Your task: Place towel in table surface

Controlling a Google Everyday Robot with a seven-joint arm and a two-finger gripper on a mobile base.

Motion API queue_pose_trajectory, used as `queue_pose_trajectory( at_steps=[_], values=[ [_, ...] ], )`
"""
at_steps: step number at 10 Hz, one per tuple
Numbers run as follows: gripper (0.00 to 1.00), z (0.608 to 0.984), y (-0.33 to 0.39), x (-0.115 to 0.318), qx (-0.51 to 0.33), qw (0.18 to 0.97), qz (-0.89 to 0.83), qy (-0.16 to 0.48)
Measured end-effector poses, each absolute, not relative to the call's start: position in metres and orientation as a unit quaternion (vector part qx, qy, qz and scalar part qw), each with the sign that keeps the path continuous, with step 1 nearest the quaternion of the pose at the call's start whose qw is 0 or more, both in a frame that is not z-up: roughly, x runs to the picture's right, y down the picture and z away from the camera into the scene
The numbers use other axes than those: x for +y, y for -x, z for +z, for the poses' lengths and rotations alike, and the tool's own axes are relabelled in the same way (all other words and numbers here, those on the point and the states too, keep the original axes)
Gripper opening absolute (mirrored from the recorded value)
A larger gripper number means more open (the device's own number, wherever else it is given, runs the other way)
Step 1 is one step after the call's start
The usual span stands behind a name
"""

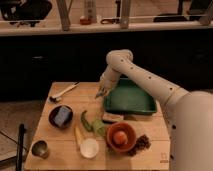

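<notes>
My gripper point(102, 92) hangs from the white arm point(145, 82) over the wooden table point(155, 156), at the left edge of the green tray point(129, 98). A small pale thing shows at the gripper's tip; I cannot tell what it is. A tan folded piece point(112, 117), which may be the towel, lies on the table by the tray's front left corner, below the gripper. A blue cloth-like thing point(61, 115) sits in a dark bowl point(53, 119) at the left.
Front of the table: a green vegetable point(86, 121), a yellow one point(78, 134), a white cup point(89, 148), an orange bowl point(121, 137) with a round fruit, a dark cluster point(143, 143) and a metal cup point(40, 148). A white-handled utensil point(64, 93) lies at the back left.
</notes>
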State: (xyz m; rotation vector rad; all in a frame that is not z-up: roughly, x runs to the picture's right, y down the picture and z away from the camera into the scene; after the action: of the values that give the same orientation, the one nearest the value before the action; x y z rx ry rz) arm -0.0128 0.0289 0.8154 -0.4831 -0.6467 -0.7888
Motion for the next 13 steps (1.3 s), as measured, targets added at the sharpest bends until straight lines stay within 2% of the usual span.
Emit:
queue_pose_trajectory(
  at_steps=[8,13],
  values=[
    [0.0,0.821,0.059,0.007,-0.312,0.816,-0.43,0.228],
    [0.0,0.841,0.085,0.009,-0.325,0.798,-0.451,0.235]
  ],
)
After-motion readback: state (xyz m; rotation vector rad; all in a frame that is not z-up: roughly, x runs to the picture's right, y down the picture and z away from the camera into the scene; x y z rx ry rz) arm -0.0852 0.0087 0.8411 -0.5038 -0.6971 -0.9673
